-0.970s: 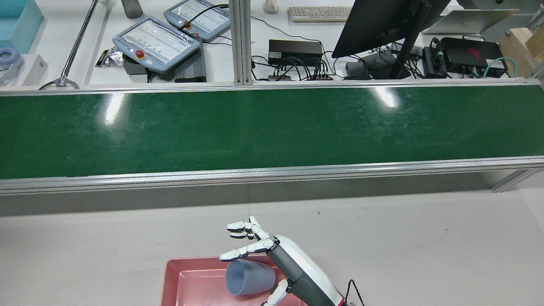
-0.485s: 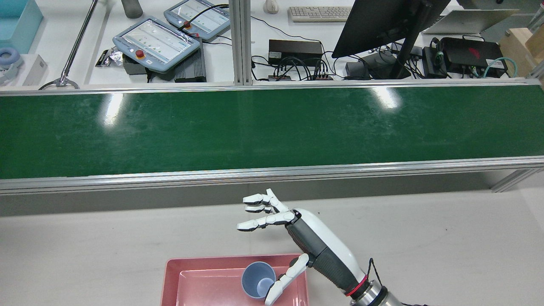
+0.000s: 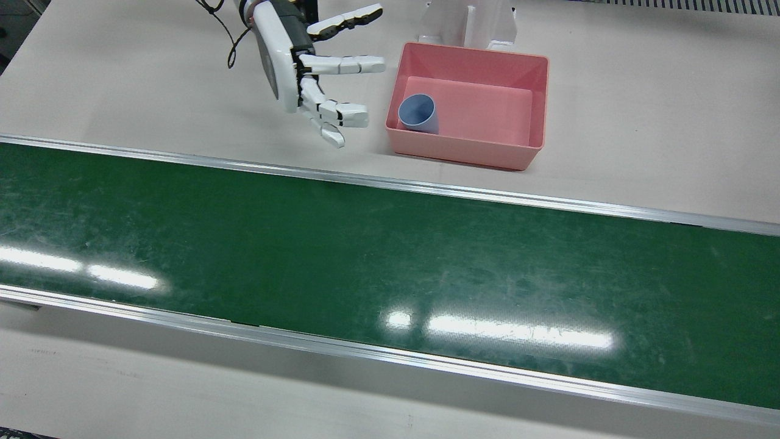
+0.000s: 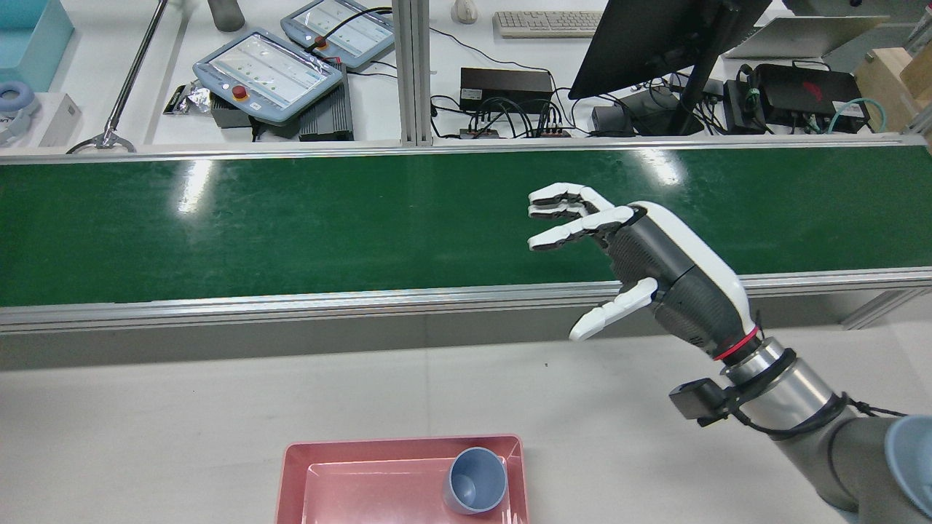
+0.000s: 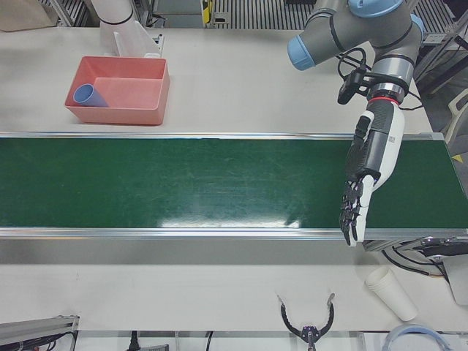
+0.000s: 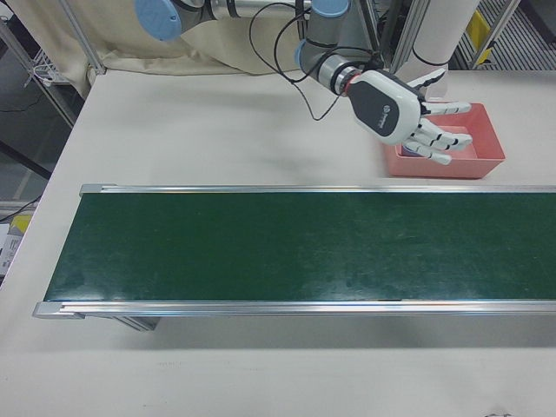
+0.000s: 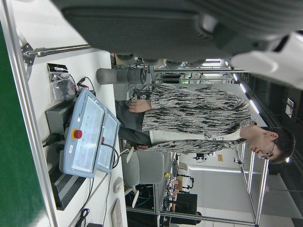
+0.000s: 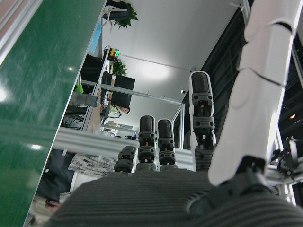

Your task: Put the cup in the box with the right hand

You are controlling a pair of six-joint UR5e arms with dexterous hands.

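Blue cup [image 3: 418,113] upright in pink box [image 3: 524,155], mouth up.

One blue cup [image 3: 418,113]; one pink box [image 3: 536,91]; two robot hands; one green conveyor belt [image 3: 365,256]

My right hand [image 4: 641,255] hangs spread and empty above the table, well clear of the pink box [image 4: 291,473]. Bare table lies between us. Inside the box, the blue cup [image 4: 475,480] fills the corner nearest me; the remaining floor is free. Beyond, the green conveyor belt [image 4: 364,218] lies bare, edged by raised aluminium rails [image 4: 364,298].
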